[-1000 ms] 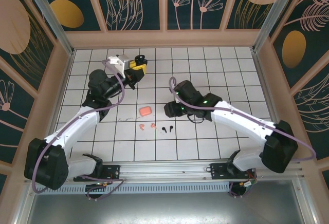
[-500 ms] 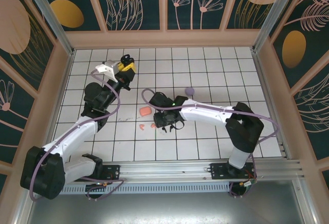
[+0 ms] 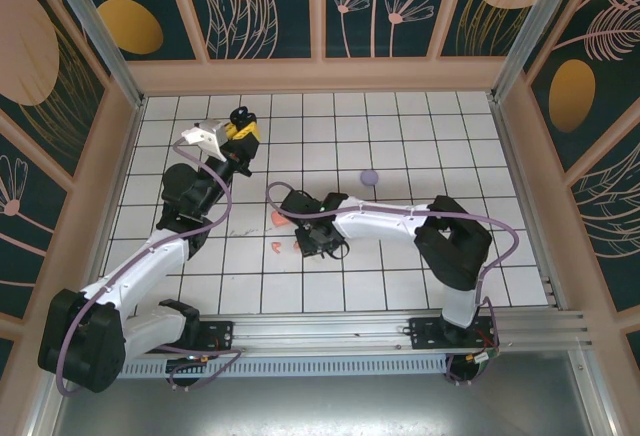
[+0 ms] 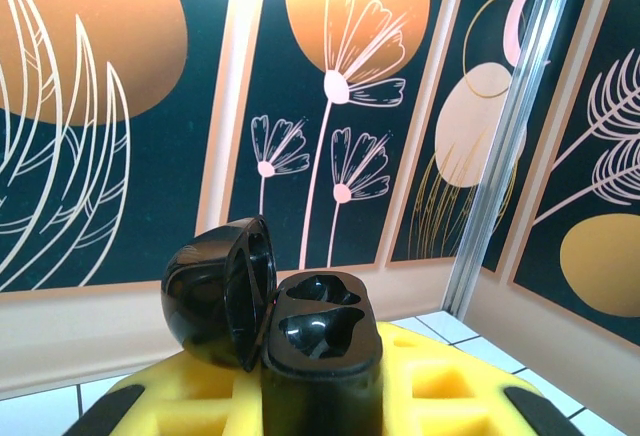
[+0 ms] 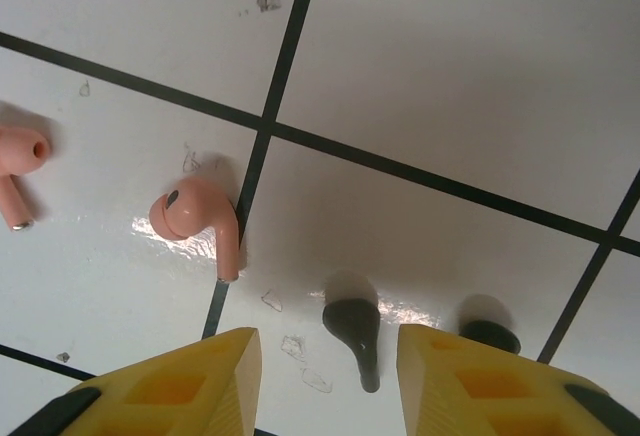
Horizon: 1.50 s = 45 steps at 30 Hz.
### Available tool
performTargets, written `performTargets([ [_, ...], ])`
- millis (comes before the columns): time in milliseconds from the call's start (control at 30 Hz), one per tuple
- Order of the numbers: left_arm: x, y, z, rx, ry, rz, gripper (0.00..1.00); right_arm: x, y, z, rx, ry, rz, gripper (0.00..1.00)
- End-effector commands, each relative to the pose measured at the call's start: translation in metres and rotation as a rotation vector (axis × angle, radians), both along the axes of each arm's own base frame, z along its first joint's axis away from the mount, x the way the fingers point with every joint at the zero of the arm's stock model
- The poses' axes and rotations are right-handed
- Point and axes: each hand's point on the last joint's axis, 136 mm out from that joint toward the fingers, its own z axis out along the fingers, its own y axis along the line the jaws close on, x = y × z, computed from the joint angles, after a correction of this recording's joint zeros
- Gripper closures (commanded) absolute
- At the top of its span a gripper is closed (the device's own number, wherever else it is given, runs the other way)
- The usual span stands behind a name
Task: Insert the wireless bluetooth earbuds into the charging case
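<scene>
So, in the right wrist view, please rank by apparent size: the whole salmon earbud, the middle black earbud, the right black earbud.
Largest: whole salmon earbud
Next: middle black earbud
Smallest, it seems: right black earbud, but it is partly hidden, so unsure.

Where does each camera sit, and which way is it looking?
Top external: above and behind the arms, looking down on the tiled table; both arms show.
Left wrist: on the left arm, facing the painted wall; left gripper holds the open black case.
Right wrist: looking down at the table; right gripper open around a black earbud, salmon earbud nearby.
Shared: top and left wrist views both show the black case.
</scene>
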Motion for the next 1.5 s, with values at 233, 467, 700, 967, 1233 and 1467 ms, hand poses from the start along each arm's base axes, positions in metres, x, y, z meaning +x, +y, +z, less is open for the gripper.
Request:
performTargets([
  [233, -0.005, -0.004, 0.003, -0.006, -0.008, -0.03, 1.0, 0.001, -0.007, -0.013, -0.055, -0.004, -0.03, 0.61],
  [467, -0.005, -0.005, 0.002, -0.003, -0.002, -0.039, 1.0, 0.0, -0.008, -0.022, -0.064, 0.006, -0.031, 0.62],
  [700, -0.005, -0.007, 0.003, -0.005, -0.002, -0.049, 1.0, 0.001, -0.01, -0.029, -0.069, 0.009, -0.037, 0.65],
  [967, -0.004, -0.009, 0.002, -0.006, 0.003, -0.06, 1.0, 0.002, -0.011, -0.035, -0.073, 0.012, -0.04, 0.67],
  [1233, -0.003, -0.01, 0.003, -0.009, 0.003, -0.066, 1.0, -0.001, -0.017, -0.04, -0.084, 0.019, -0.041, 0.7],
  [1467, -0.003, -0.011, 0.004, -0.011, 0.005, -0.07, 1.0, -0.003, -0.018, -0.041, -0.09, 0.018, -0.039, 0.76],
])
